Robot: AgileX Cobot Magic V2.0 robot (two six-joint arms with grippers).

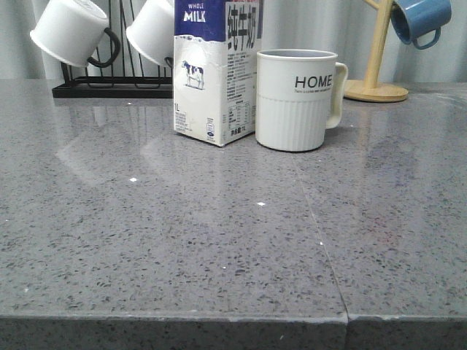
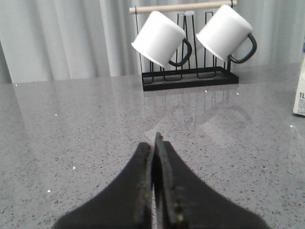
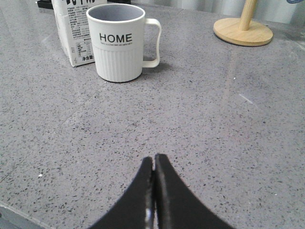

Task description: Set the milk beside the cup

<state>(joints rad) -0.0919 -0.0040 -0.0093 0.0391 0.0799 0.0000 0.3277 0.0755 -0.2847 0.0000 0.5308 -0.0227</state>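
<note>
The milk carton, white below and dark blue on top, stands upright on the grey table, close beside the left side of the white ribbed "HOME" cup. Both also show in the right wrist view, the carton behind and beside the cup. A sliver of the carton shows in the left wrist view. My left gripper is shut and empty over bare table. My right gripper is shut and empty, well short of the cup. Neither gripper shows in the front view.
A black rack holds two plain white black-handled mugs at the back left. A wooden stand with a blue mug is at the back right. The table's front edge is near.
</note>
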